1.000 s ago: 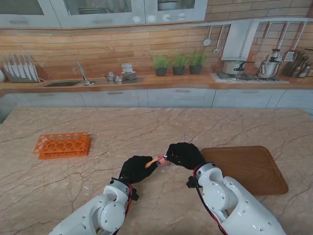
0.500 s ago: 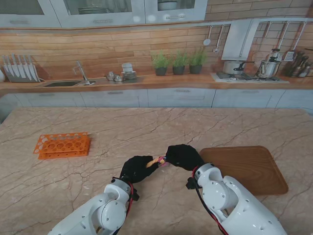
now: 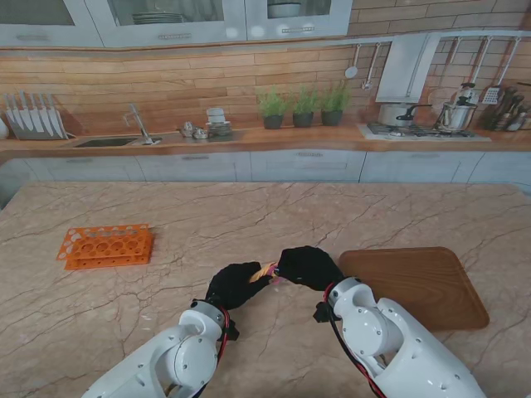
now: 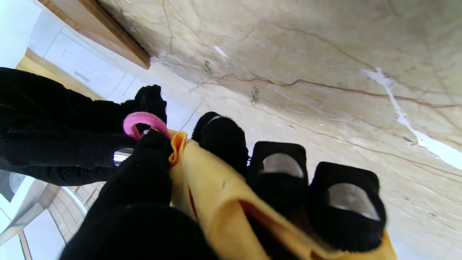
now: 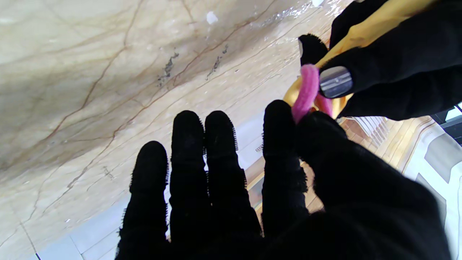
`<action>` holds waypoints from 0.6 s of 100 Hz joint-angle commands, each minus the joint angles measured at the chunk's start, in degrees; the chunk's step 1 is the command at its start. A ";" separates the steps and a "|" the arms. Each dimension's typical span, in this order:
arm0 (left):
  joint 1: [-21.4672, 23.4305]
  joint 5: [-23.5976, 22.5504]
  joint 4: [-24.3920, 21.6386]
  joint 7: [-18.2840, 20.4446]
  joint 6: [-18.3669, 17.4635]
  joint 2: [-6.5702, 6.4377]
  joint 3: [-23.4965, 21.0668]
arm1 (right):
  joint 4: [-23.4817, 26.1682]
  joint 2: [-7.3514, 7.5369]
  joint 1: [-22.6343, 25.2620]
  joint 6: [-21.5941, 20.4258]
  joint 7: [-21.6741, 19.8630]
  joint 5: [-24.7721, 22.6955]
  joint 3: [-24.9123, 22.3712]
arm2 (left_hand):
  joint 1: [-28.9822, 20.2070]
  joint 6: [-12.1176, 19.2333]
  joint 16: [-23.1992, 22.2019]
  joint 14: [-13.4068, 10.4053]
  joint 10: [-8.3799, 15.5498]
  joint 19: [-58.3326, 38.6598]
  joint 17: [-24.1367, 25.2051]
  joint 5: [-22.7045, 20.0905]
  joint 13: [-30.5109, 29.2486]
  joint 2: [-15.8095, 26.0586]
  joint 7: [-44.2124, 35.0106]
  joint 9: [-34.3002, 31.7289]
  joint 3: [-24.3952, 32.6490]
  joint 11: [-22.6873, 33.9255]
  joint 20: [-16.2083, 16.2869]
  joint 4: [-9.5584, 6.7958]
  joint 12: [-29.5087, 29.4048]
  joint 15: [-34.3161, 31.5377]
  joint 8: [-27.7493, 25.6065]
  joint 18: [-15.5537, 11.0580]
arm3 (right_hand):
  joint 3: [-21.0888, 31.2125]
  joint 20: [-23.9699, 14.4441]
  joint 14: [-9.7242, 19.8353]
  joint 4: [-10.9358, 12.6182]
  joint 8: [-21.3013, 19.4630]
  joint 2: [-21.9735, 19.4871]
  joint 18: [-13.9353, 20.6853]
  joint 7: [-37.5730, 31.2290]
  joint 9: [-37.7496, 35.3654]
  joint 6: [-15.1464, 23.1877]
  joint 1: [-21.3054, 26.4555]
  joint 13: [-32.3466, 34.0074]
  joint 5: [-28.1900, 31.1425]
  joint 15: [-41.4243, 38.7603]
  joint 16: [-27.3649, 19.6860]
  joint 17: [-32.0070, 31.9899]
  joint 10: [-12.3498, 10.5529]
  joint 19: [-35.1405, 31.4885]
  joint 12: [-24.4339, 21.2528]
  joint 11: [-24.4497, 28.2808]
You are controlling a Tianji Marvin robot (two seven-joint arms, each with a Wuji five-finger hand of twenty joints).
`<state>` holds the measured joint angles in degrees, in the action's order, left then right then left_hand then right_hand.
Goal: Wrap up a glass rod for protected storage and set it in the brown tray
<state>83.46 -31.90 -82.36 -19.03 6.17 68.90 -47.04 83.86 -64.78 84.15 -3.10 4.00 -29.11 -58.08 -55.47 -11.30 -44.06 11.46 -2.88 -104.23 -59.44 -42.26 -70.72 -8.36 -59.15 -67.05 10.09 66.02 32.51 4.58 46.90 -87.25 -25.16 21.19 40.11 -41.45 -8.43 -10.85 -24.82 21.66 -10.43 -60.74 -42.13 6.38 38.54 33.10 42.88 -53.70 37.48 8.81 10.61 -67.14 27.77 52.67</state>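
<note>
My left hand [image 3: 236, 284] in a black glove is shut on a rolled yellow cloth bundle [image 3: 263, 271]; the glass rod inside it is hidden. In the left wrist view the yellow cloth [image 4: 213, 187] lies between thumb and fingers. A pink band [image 4: 143, 121] loops at the bundle's end. My right hand [image 3: 309, 266] pinches that pink band [image 5: 306, 92] between thumb and index finger, its other fingers stretched out. Both hands meet a little above the table, just left of the brown tray [image 3: 423, 286].
An orange test-tube rack [image 3: 105, 245] stands at the left of the marble table [image 3: 249, 215]. The brown tray holds nothing. A kitchen counter with a sink, plants and a stove runs along the far wall.
Both hands have shifted slightly, the right hand moving a little left toward the bundle's end. The holds are the same.
</note>
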 commanded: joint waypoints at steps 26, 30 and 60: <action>0.56 0.73 0.11 -0.36 -1.48 0.46 -0.20 | 0.95 -0.23 1.38 -1.06 2.26 -2.53 -0.92 | 8.50 2.78 -0.89 -6.10 9.84 -15.61 -2.51 -2.07 -2.16 0.48 -4.72 -7.66 10.74 10.66 4.18 1.63 11.29 -9.68 -4.68 -5.80 | 0.39 -1.36 0.27 -0.16 0.34 -0.87 0.47 -0.68 -1.26 3.08 2.13 0.42 0.44 -0.23 0.85 -0.03 0.73 0.41 0.25 0.75; 0.54 0.80 0.19 -0.47 -1.80 0.48 -0.24 | 0.97 -0.23 1.54 -1.19 2.83 -3.25 -1.06 | 8.50 2.64 -0.87 -6.11 9.98 -15.18 -2.46 -1.76 -2.16 0.44 -4.87 -7.64 10.97 10.80 3.77 1.71 11.46 -9.68 -4.82 -5.20 | 0.78 -1.40 0.14 0.04 0.88 -0.65 0.38 -0.38 -1.22 3.10 1.61 0.39 0.59 -0.25 0.86 -0.06 0.88 0.38 0.14 0.56; 0.66 1.04 -0.19 0.35 -2.71 0.24 -0.45 | 0.29 -0.32 1.80 -1.57 6.60 -7.37 -1.61 | 4.26 1.76 -0.68 -5.53 9.49 -13.29 -2.04 0.62 -2.13 1.37 -5.61 -5.56 5.88 11.74 0.81 1.99 12.46 -7.79 -5.73 -1.66 | 1.88 -1.58 -0.91 0.89 1.21 0.66 -0.16 -0.77 -1.21 3.21 -6.58 0.13 0.32 -0.71 1.08 -0.06 1.92 -0.14 0.00 0.61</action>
<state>83.64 -30.96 -82.18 -18.98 3.87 69.03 -47.51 84.19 -64.88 85.76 -4.33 10.35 -35.90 -59.72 -49.27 -9.09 -44.65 7.26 2.65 -104.61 -60.28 -43.48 -71.28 -8.39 -62.16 -71.94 16.62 73.68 33.97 5.12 58.17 -92.80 -30.15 18.09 41.51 -41.48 -9.00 -10.69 -23.48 22.63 -10.48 -60.75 -42.13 8.43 34.71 33.18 42.88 -53.69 37.50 8.82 10.82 -67.12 27.77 52.67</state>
